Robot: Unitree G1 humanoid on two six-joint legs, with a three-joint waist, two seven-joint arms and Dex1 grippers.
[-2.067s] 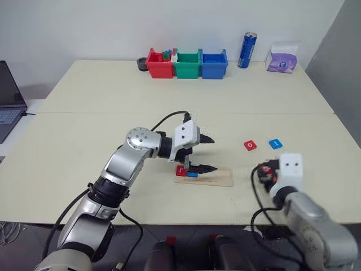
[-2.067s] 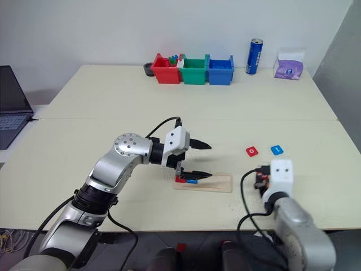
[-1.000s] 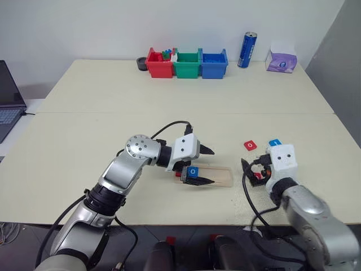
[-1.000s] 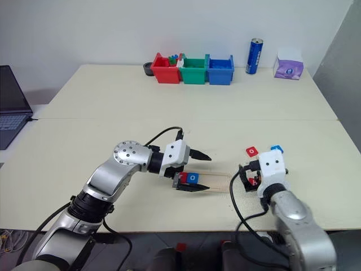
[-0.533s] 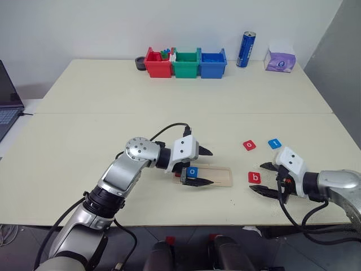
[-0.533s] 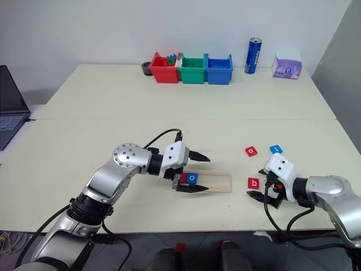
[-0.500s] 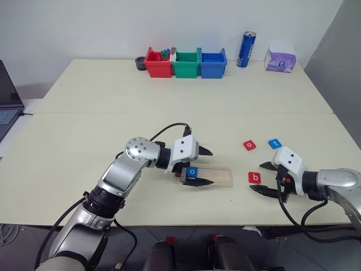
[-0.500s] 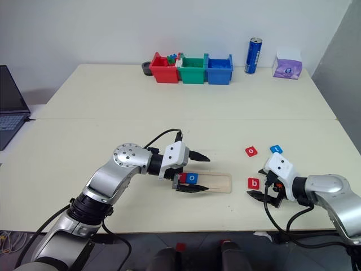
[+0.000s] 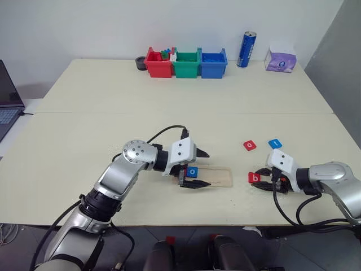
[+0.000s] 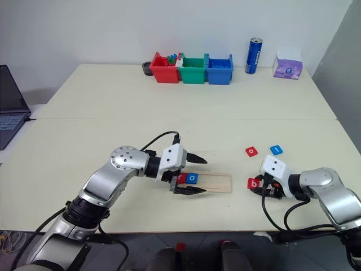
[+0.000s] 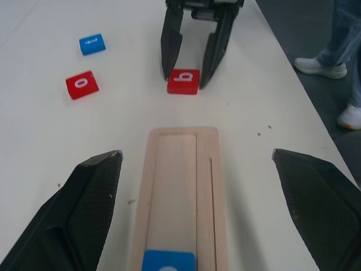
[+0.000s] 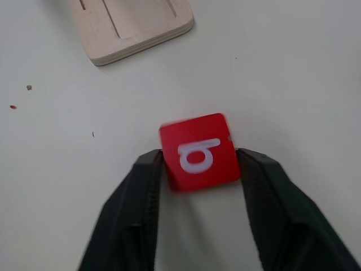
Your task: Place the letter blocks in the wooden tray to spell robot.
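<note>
- The right gripper (image 12: 197, 169) is closed in on the red b block (image 12: 197, 151), one black finger pressed to each side, down on the table (image 9: 113, 90).
- The b block is seen flat, white letter up, just off the free end of the wooden tray (image 9: 211, 176).
- The left gripper (image 9: 198, 168) is held wide open over the tray's near end, one finger above and one below, nothing between them.
- In the tray, a blue o block (image 9: 193, 171) is seated at the left end; a red block (image 10: 181, 179) beside it is largely covered by the left gripper, its letter unreadable.
- The rest of the tray's groove is bare wood.
- A red o block (image 9: 249, 145) and a blue block (image 9: 274, 143) lie loose on the table beyond the b block, near each other; the blue one's letter is too small to read.
- At the far edge, red, green and blue bins (image 9: 186, 63) are lined up touching; small coloured pieces show in the red one, hard to make out.
</note>
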